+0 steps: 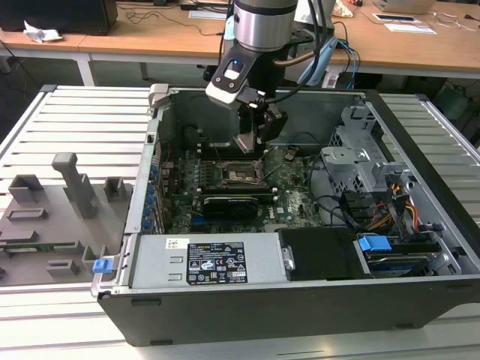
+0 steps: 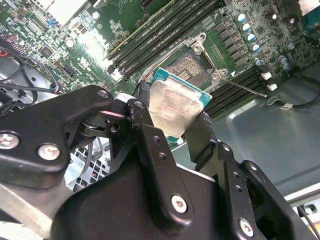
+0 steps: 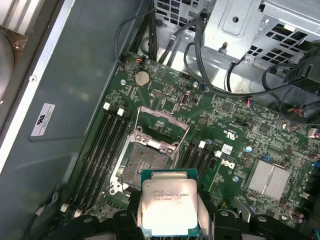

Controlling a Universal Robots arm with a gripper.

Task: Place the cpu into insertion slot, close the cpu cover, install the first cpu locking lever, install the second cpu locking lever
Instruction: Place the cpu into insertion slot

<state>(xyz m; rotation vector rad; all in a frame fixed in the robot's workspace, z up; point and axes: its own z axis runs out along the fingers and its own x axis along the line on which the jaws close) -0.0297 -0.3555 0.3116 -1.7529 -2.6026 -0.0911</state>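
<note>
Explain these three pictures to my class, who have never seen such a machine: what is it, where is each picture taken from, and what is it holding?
It is one robot arm with a gripper, reaching into an open computer case on a ribbed metal table. The exterior view comes from a camera off the arm; both wrist views come from cameras riding on it. The gripper is shut on the cpu, a small silvery square chip, held near the empty socket on the green motherboard. The cpu cover stands open.
</note>
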